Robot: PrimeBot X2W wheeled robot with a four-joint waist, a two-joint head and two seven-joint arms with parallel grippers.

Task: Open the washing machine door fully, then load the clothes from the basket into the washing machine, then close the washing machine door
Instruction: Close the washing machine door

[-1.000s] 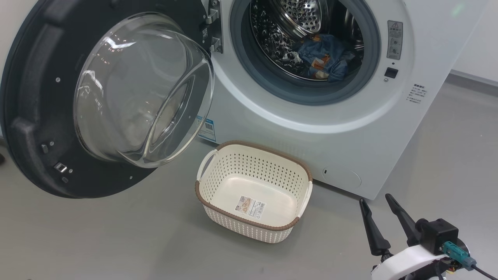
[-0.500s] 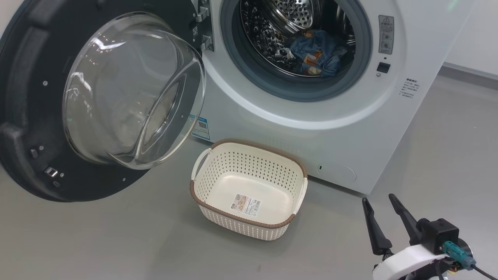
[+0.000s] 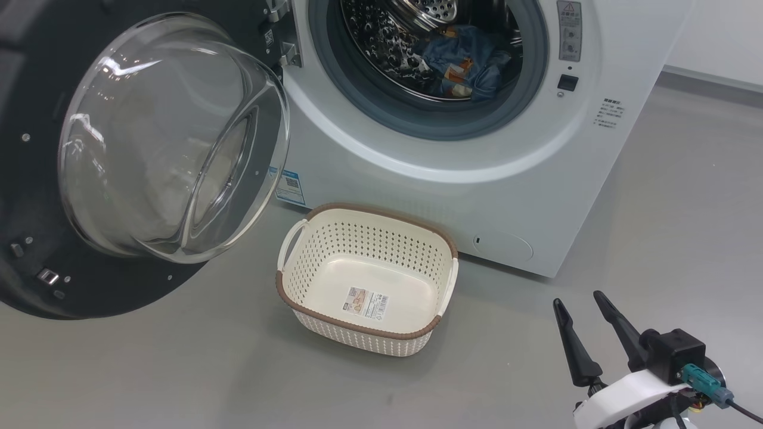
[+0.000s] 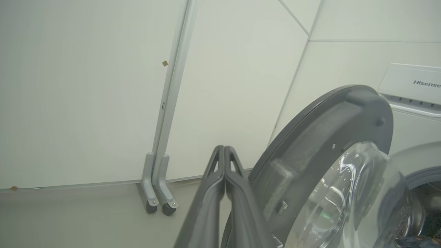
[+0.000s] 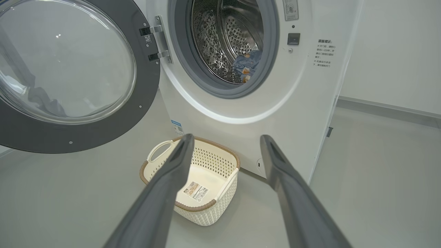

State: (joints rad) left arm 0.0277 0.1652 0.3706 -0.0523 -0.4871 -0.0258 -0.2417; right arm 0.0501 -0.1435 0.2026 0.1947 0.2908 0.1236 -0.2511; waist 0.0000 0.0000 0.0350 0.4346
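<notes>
The right gripper (image 3: pixel 577 300) has its two dark fingers spread wide apart, and nothing is between them. In the right wrist view, the basket (image 5: pixel 206 142) sits on the grey floor (image 3: pixel 179 369) in front of these fingers, a bit lower than the tips. It has only a small sticker (image 3: pixel 363 302) on its bottom. Behind the basket stands the washing machine (image 3: pixel 417 196). The clothes (image 3: pixel 462 62) lie in a blue heap inside its shiny drum, far ahead of the fingertips and higher up. The washing machine door (image 3: pixel 119 292) hangs wide open, off to the left of the right fingers, with its glass bowl (image 3: pixel 167 137) sticking out.

The left gripper (image 4: pixel 224 148) has its fingers pressed tight together with nothing in them. The door's dark rim is just beside these fingers, on their right. I cannot tell if they touch. A white wall (image 4: pixel 86 86) is ahead of them.
</notes>
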